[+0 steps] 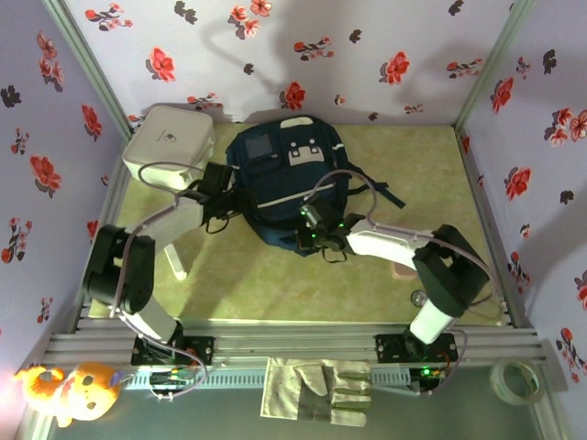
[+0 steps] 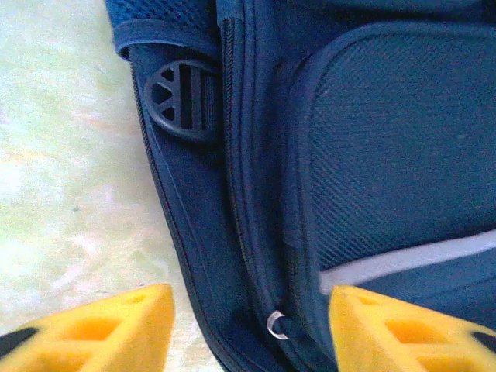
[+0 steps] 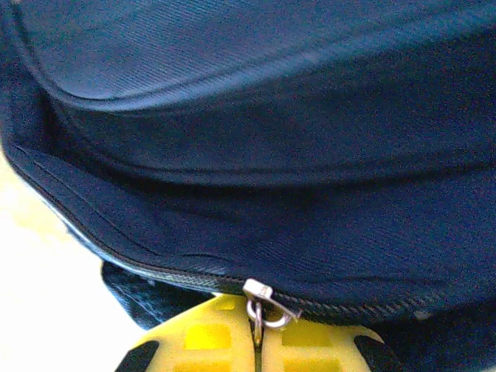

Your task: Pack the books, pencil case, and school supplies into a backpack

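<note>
Top external: one backpack [image 1: 284, 174]; left hand [image 2: 249, 314] apart; right hand [image 3: 258, 345] clamping zipper pull [image 3: 265, 304].

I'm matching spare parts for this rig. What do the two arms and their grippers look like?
Both the left arm and right arm have bulky black joint housings linked by white segments, with thin grey cables looping alongside. Small green lights glow near the right arm's wrist and base. The left gripper and right gripper have bright yellow fingers with moulded cut-outs and black roots.
</note>
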